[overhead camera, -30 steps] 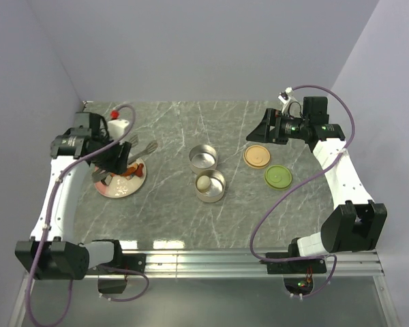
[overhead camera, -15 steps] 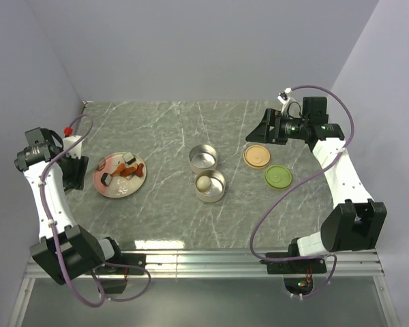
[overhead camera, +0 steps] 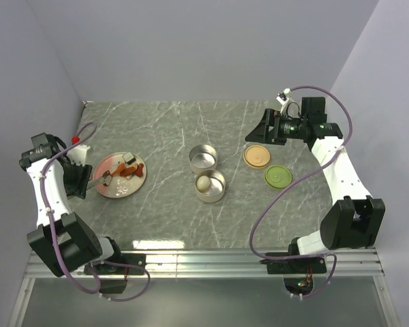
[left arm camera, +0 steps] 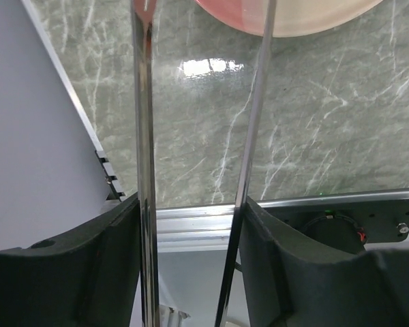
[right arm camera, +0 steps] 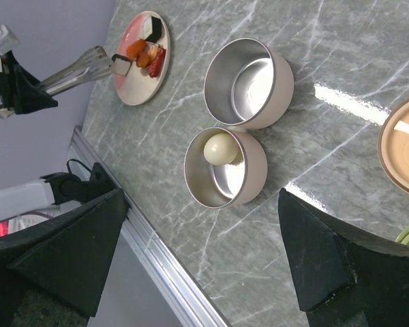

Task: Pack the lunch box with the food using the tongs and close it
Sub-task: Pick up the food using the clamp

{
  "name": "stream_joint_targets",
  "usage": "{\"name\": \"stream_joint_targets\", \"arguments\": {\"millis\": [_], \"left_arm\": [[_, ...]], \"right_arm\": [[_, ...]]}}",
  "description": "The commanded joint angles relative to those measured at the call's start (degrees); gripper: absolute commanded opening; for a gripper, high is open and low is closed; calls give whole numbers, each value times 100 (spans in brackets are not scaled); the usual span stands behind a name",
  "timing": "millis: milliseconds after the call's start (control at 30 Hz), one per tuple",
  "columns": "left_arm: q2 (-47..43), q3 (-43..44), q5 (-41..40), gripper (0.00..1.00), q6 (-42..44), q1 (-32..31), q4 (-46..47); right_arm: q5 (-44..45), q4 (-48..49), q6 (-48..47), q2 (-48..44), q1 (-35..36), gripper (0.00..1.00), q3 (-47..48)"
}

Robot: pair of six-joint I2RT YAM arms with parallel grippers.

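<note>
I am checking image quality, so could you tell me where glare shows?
Top view: sharp, with a pale glare patch on the grey marbled table near its front edge. Left wrist view: another reflection on it; the long silvery metal tongs gleam. Right wrist view: a bright streak beside the empty round steel tin.

Thin steel tongs (left arm camera: 144, 170) sit pinched in the left tool (left arm camera: 191, 231), tips just beside the orange-red chunks (right arm camera: 146, 54). Before the right tool (right arm camera: 201, 225) stand an empty tin (right arm camera: 249, 78) and a second tin (right arm camera: 225, 182) holding a whitish ball (right arm camera: 219, 148). The orange lid (overhead camera: 257, 156) and green lid (overhead camera: 278, 176) lie flat nearby.
</note>
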Motion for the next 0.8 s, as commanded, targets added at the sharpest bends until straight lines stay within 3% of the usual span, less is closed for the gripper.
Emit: {"name": "stream_joint_targets", "arguments": {"millis": [0,633,767], "left_arm": [[103,-68,-5,56,96,17,144],[236,81,188,35,105,17,215],[191,467,442,26,122,17,5]], "right_arm": [[-140,187,59,32,-44,100,42],[-175,204,112,102,-44,100,24],[-175,239,138,84,-44,100,-11]]}}
